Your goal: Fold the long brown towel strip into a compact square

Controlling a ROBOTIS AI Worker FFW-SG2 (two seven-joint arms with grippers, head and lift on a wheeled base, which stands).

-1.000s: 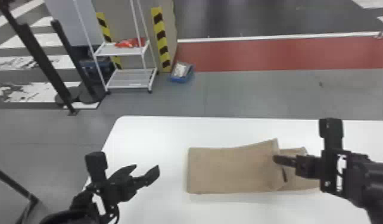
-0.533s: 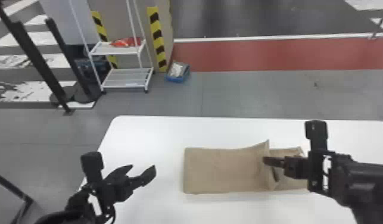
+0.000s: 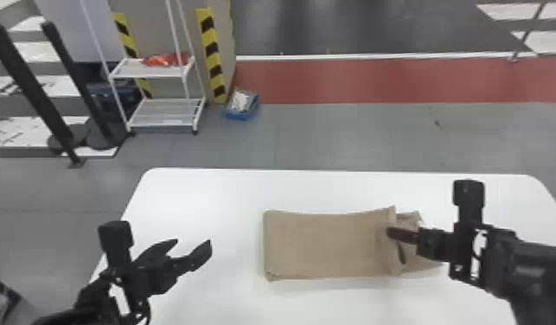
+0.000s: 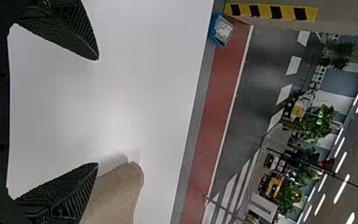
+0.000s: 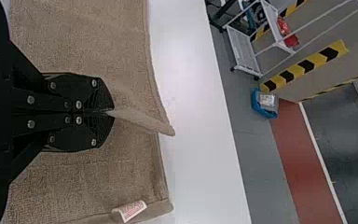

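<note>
Behind the counter (image 3: 203, 194), at far left, on the floor among two black posts (image 3: 26, 86). Then over to a white rack (image 3: 127, 71), with a red item (image 3: 164, 59) on its upper shelf, and just beside it to a blue box (image 3: 242, 115) on the floor. Nearer, over the left part of the white counter, with the left gripper (image 3: 194, 243), empty, jaws spread wide, well apart from the brown towel (image 3: 324, 246) in the head view. In the left wrist view, with a rounded end of brown cloth beside one fingertip. Farther right, on the counter around the middle and right of it, with the towel lying long and flat, raised into a ridge near its right end, with more cloth spread beyond. At that ridge, with the right gripper (image 3: 393, 236), coming in from the right, jaws closed on a narrow pinch of towel. In the right wrist view, with that pinch rising between flat stretches of cloth on both sides, and with a small white label (image 5: 131, 211) with reddish print at a hemmed edge.
</note>
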